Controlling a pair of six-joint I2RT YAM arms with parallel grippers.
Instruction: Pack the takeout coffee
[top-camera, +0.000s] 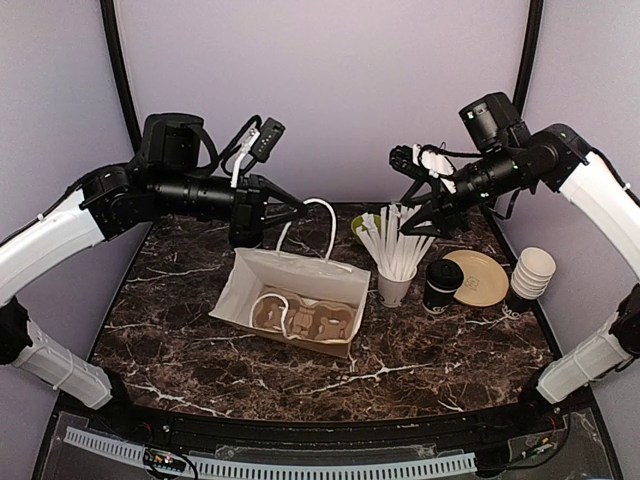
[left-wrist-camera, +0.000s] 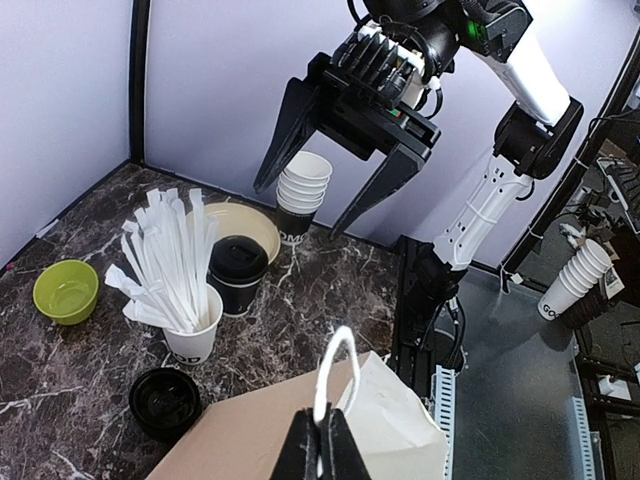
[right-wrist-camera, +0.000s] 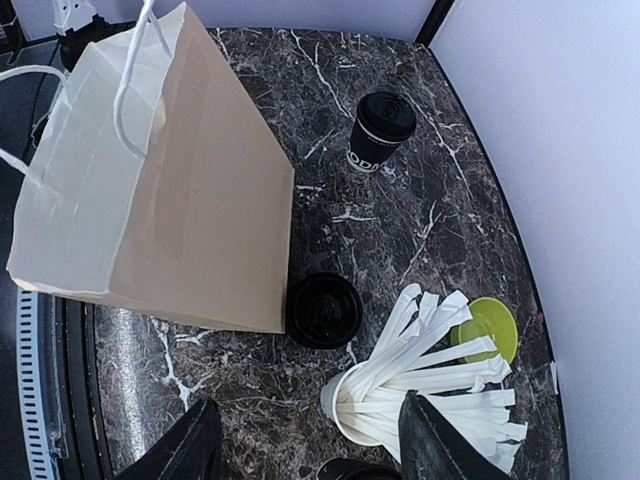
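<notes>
One takeout coffee (top-camera: 441, 285), a black lidded cup, stands right of the straw cup (top-camera: 396, 285); it also shows in the left wrist view (left-wrist-camera: 237, 272). A second lidded coffee (right-wrist-camera: 380, 130) stands beyond the bag in the right wrist view; in the top view it is hidden. The brown paper bag (top-camera: 300, 275) is open at mid-table with a cardboard cup carrier (top-camera: 310, 318) inside. My left gripper (left-wrist-camera: 323, 445) is shut on the bag's white handle (left-wrist-camera: 335, 370) and holds it up. My right gripper (top-camera: 420, 212) is open and empty, above the straw cup (right-wrist-camera: 365, 400).
A stack of black lids (right-wrist-camera: 325, 310) sits against the bag's back. A green bowl (top-camera: 362, 228) is near the back wall. A tan plate (top-camera: 482, 278) and a stack of lidless cups (top-camera: 530, 272) stand at the right edge.
</notes>
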